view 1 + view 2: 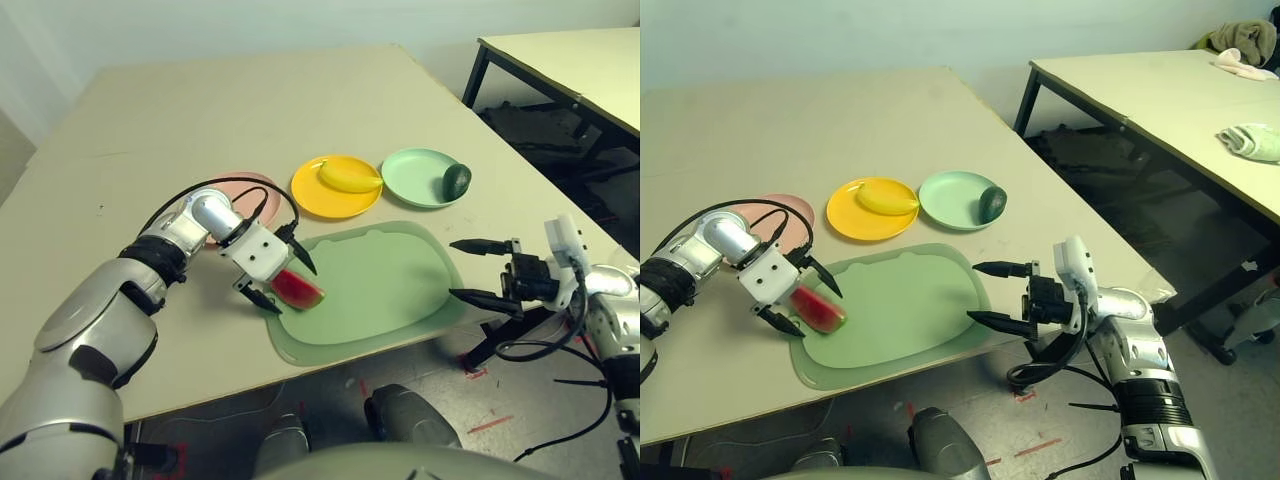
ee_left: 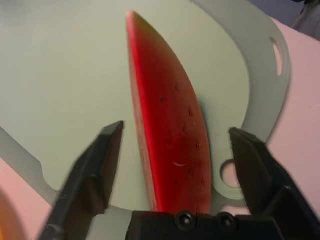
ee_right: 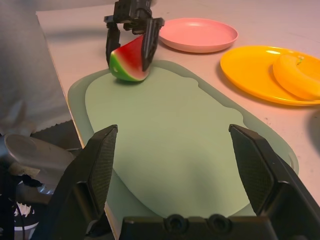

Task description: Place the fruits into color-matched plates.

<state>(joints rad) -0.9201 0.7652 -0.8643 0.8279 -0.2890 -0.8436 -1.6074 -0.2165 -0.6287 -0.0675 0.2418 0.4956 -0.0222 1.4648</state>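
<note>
Beige table (image 1: 200,110), lower left: left hand (image 1: 276,280) fingers apart astride the watermelon wedge (image 1: 298,290), likely light, rigid, slick; grip its flat red faces.

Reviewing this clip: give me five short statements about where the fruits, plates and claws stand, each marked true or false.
1. The banana lies in the yellow plate. True.
2. The avocado lies on the green mat. False: it is in the mint green plate.
3. The watermelon wedge sits between the left claw fingers, on the mat. True.
4. The pink plate holds a fruit. False: it is bare.
5. The right claw grips the banana. False: it is open.
</note>
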